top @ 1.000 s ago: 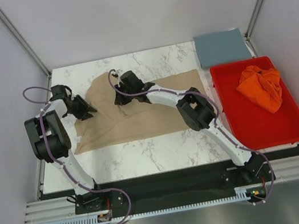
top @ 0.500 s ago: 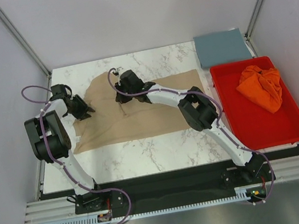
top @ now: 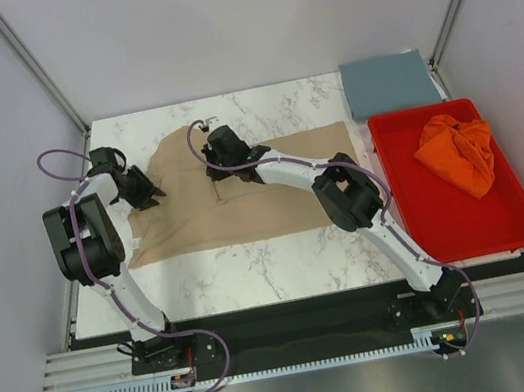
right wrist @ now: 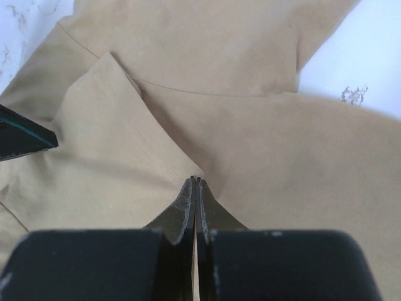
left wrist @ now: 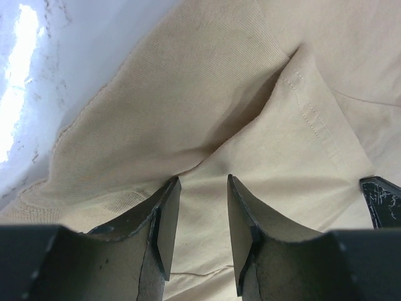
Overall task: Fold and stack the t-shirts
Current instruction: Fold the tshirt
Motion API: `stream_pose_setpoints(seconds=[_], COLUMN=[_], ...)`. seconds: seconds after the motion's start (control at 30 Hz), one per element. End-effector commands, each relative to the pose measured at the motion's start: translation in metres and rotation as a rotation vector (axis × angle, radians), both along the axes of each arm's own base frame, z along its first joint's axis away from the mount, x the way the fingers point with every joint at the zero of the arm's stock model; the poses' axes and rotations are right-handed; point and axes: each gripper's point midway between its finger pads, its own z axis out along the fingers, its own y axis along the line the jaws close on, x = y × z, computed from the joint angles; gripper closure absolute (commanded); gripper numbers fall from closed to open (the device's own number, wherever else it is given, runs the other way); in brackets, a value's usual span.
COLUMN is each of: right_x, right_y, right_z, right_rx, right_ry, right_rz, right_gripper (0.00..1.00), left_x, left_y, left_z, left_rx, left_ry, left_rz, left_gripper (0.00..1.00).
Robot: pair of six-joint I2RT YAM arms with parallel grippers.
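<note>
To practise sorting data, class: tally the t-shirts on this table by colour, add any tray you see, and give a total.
Tan t-shirt: 1
Blue-grey t-shirt: 1
Orange t-shirt: 1
Red tray: 1
Total: 4

tray [top: 448, 216]: red plastic, R edge of tbl | tbl [top: 254, 263]: white marble, grey veins
</note>
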Motion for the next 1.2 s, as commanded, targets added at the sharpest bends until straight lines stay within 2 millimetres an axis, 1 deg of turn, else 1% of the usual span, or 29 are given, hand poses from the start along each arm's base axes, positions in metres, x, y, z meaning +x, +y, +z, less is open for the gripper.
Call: stream_pose_setpoints(seconds=[0.0, 0.07, 0.1, 0.13, 0.17, 0.2, 0.27, 0.3, 0.33, 0.37, 0.4, 0.43, 0.47, 0.5, 0.53, 0.57, 0.6, 0.63, 0.73, 0.77, 0.8, 0.83, 0.87, 0.9, 0.93, 1.0, 1.03, 1.1, 1.17], right_x=[0.008, 0.007, 0.006, 0.005, 0.004, 0.0, -0.001, -0.004, -0.005, -0.003, -0.004, -0.004, -0.001, -0.007, -0.008, -0.008, -0.011, -0.012, -0.011, -0.007, -0.009, -0.01, -0.009, -0.011, -0.01, -0.009, -0.009, -0.005, -0.001], right_y=[-0.007, -0.01, -0.011, -0.013, -0.016, -0.019, -0.03, -0.039, -0.046, -0.056, -0.064, -0.072, -0.082, -0.089, -0.095, -0.102, -0.11, -0.115, -0.133, -0.14, -0.145, -0.147, -0.152, -0.153, -0.154, -0.156, -0.156, -0.16, -0.163], right_z=[0.027, 0.031, 0.043, 0.048, 0.055, 0.071, 0.084, 0.096, 0.101, 0.117, 0.113, 0.114, 0.116, 0.12, 0.122, 0.123, 0.127, 0.128, 0.135, 0.138, 0.141, 0.143, 0.145, 0.146, 0.148, 0.144, 0.144, 0.137, 0.124], right_rx=[0.014, 0.006, 0.015, 0.015, 0.015, 0.026, -0.002, -0.007, -0.023, -0.002, -0.008, -0.007, -0.001, -0.001, -0.009, -0.022, -0.045, -0.059, -0.063, -0.059, -0.054, -0.047, -0.042, -0.038, -0.034, -0.046, -0.047, -0.059, -0.068], right_ry=[-0.035, -0.026, -0.032, -0.03, -0.03, -0.04, -0.064, -0.076, -0.083, -0.091, -0.07, -0.061, -0.055, -0.049, -0.053, -0.062, -0.082, -0.088, -0.08, -0.079, -0.079, -0.076, -0.074, -0.072, -0.075, -0.077, -0.08, -0.072, -0.05], right_rz=[-0.056, -0.06, -0.065, -0.067, -0.063, -0.053, -0.042, -0.042, -0.035, -0.032, -0.029, -0.028, -0.021, -0.003, 0.002, 0.004, 0.018, 0.02, 0.003, -0.009, -0.016, -0.013, -0.018, -0.01, -0.007, 0.003, 0.004, -0.008, -0.019], right_gripper=[1.0, 0.94, 0.82, 0.76, 0.68, 0.64, 0.57, 0.56, 0.55, 0.53, 0.52, 0.51, 0.5, 0.49, 0.48, 0.47, 0.46, 0.46, 0.44, 0.44, 0.44, 0.44, 0.44, 0.44, 0.44, 0.44, 0.44, 0.44, 0.44], left_x=[-0.003, 0.003, 0.005, 0.01, 0.013, 0.016, 0.028, 0.033, 0.046, 0.054, 0.062, 0.079, 0.087, 0.096, 0.111, 0.118, 0.126, 0.139, 0.166, 0.172, 0.183, 0.188, 0.193, 0.201, 0.204, 0.212, 0.213, 0.218, 0.218], left_y=[0.016, 0.012, 0.009, 0.008, 0.007, 0.003, 0.0, -0.005, -0.004, -0.002, -0.001, 0.002, 0.003, 0.002, 0.004, 0.006, 0.006, 0.01, 0.01, 0.007, 0.005, 0.004, 0.0, -0.002, -0.003, -0.015, -0.015, -0.023, -0.036], left_z=[0.001, 0.019, 0.026, 0.043, 0.052, 0.062, 0.085, 0.09, 0.106, 0.097, 0.097, 0.109, 0.108, 0.091, 0.103, 0.102, 0.087, 0.097, 0.086, 0.084, 0.094, 0.075, 0.072, 0.077, 0.063, 0.054, 0.05, 0.048, 0.037], left_rx=[0.073, 0.058, 0.044, 0.047, 0.048, 0.036, 0.028, 0.016, 0.025, 0.019, 0.027, 0.035, 0.036, 0.018, 0.027, 0.029, 0.026, 0.043, 0.018, 0.002, 0.002, -0.01, -0.012, -0.007, -0.012, -0.008, -0.009, -0.001, -0.003], left_ry=[0.0, -0.047, -0.064, -0.104, -0.127, -0.154, -0.22, -0.242, -0.289, -0.277, -0.29, -0.332, -0.339, -0.319, -0.361, -0.371, -0.357, -0.394, -0.417, -0.424, -0.46, -0.436, -0.436, -0.456, -0.441, -0.444, -0.441, -0.446, -0.433], left_rz=[-0.006, -0.016, -0.024, -0.025, -0.029, -0.044, -0.072, -0.108, -0.127, -0.136, -0.156, -0.169, -0.178, -0.197, -0.207, -0.217, -0.235, -0.238, -0.253, -0.261, -0.266, -0.264, -0.265, -0.267, -0.268, -0.29, -0.29, -0.305, -0.324], left_gripper=[0.55, 0.54, 0.54, 0.54, 0.52, 0.52, 0.51, 0.51, 0.51, 0.51, 0.5, 0.5, 0.5, 0.5, 0.5, 0.49, 0.47, 0.46, 0.45, 0.45, 0.45, 0.45, 0.45, 0.45, 0.45, 0.45, 0.45, 0.44, 0.45])
